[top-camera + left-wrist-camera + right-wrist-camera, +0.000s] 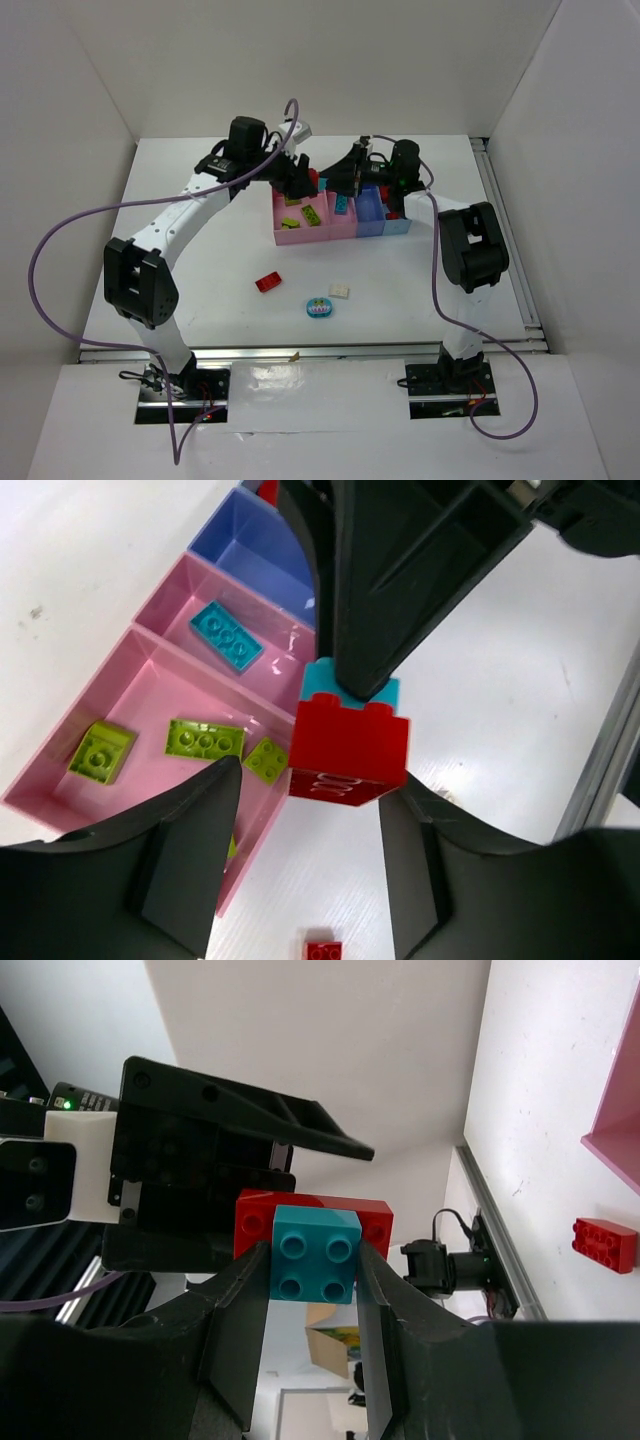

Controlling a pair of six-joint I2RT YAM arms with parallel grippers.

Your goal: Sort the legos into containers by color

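1. The teal brick (315, 1260) and the red brick (348, 750) are stuck together, one on the other. The pair is held in the air near the bins and rests on nothing.
2. The right tool (313, 1270) is closed on the teal brick, with one finger on each side of it.
3. The left tool (310, 785) is open. Its two fingers stand on either side of the red brick, and on one side there is a clear gap.
4. Under the pair stand the bins in a row. The wide pink bin (150, 695) holds green bricks (204, 740), the narrow pink bin (180, 600) holds a teal plate (227, 635), and the blue bin (250, 540) comes next. The light blue bin (398, 225) is at the end of the row.
5. On the tabletop (200, 280), well apart from the bins, lie a loose red brick (268, 283), a cream brick (340, 291) and a teal piece with pink (320, 308).
6. I judge that the step in hand is to separate the two joined bricks, because they have different colours.
7. The next move asks the left tool to close firmly on the red brick. Then the tools should pull or tilt apart while both grips stay tight, so that neither brick falls.
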